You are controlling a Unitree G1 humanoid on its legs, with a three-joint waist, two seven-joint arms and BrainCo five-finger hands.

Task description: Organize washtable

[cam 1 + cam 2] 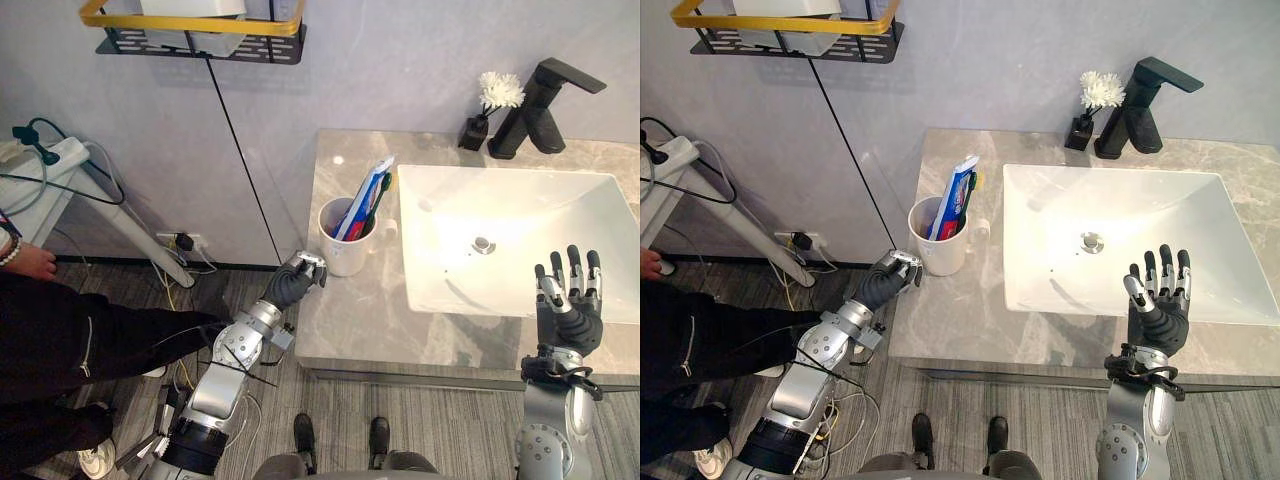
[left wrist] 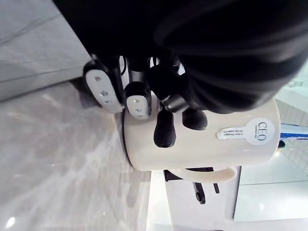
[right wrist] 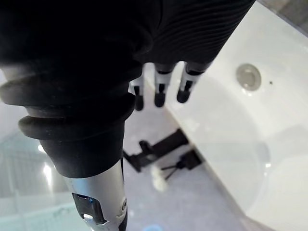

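A white mug (image 1: 345, 250) stands on the grey marble counter (image 1: 360, 320), left of the sink, with a toothpaste tube (image 1: 362, 195) and a dark toothbrush (image 1: 379, 196) upright in it. My left hand (image 1: 293, 282) sits at the counter's left edge with its fingers curled. In the left wrist view its fingertips (image 2: 163, 131) rest against the mug's (image 2: 207, 144) side without wrapping round it. My right hand (image 1: 568, 310) is raised over the front rim of the white sink (image 1: 520, 200), fingers straight and spread, holding nothing.
A black faucet (image 1: 540, 105) and a small black vase with a white flower (image 1: 492, 105) stand behind the sink. A wire shelf (image 1: 200, 35) hangs on the wall at upper left. A person in black (image 1: 60, 330) sits at the left, beside a white stand with cables (image 1: 60, 165).
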